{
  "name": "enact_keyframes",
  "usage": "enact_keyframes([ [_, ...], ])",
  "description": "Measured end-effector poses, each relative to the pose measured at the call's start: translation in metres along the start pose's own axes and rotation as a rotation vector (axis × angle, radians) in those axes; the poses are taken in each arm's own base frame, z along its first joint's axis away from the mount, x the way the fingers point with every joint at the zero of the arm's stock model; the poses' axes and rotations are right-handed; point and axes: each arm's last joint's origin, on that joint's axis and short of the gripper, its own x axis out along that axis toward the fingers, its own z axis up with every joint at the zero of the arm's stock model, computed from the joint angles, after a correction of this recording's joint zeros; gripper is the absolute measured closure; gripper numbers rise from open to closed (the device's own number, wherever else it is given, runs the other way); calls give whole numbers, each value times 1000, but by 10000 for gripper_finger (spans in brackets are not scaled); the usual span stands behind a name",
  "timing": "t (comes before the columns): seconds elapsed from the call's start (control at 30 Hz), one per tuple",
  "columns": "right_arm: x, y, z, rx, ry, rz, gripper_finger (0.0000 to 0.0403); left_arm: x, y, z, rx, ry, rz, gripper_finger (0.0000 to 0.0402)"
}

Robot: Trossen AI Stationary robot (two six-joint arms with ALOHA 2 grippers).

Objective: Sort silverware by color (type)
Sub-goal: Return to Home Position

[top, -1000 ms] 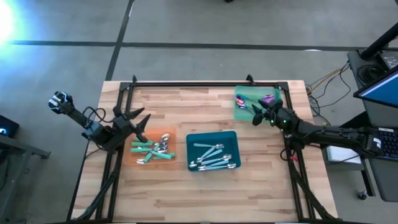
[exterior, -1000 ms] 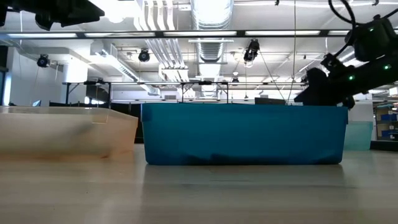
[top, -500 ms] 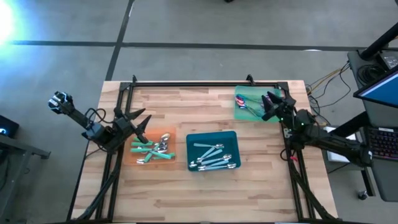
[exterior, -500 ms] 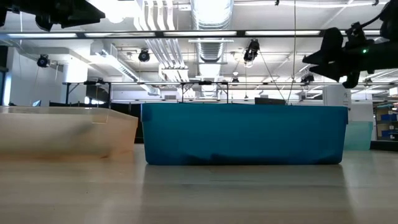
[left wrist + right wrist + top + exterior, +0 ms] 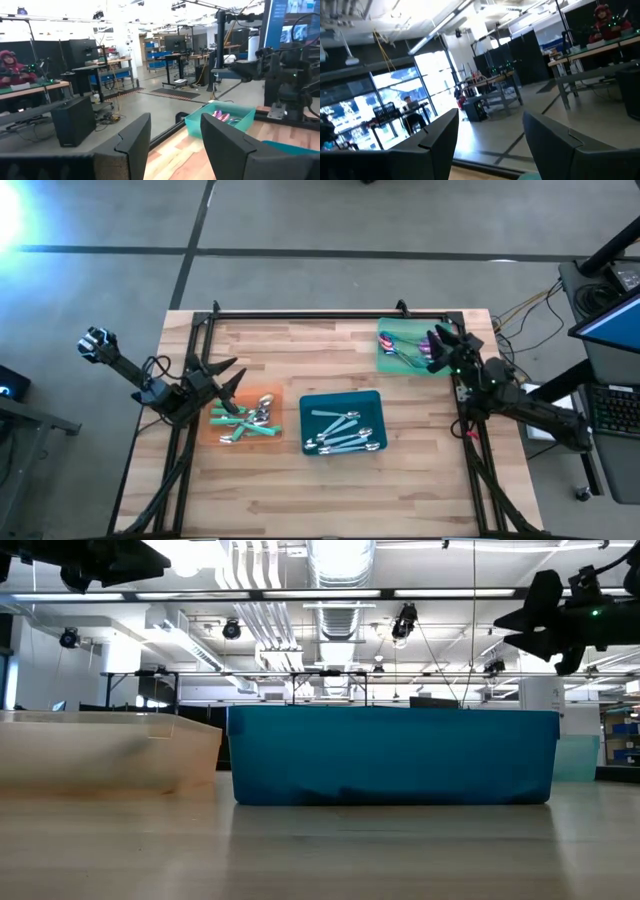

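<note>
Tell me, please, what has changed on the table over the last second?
The right claw, open and empty, drew back across the green tray toward the right edge of the table and rose, as the low view shows. The left claw stayed open at the orange tray. The blue tray and all the silverware lie as before.

the desk (image 5: 330, 490) is pale wood, striped in planks. the orange tray (image 5: 276, 408) holds silverware (image 5: 345, 442) with mint-green handles and the deep teal tray silverware with pale blue-grey handles, all with silver heads. the green tray (image 5: 385, 361) holds purple pieces (image 5: 430, 338).
</note>
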Motion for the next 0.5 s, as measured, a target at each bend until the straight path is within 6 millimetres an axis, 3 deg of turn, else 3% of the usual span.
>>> enact_keyframes([
  [0.5,-7,-1,10,41,-92,21,193,0,-4,-1,-15,-24,-72,244],
])
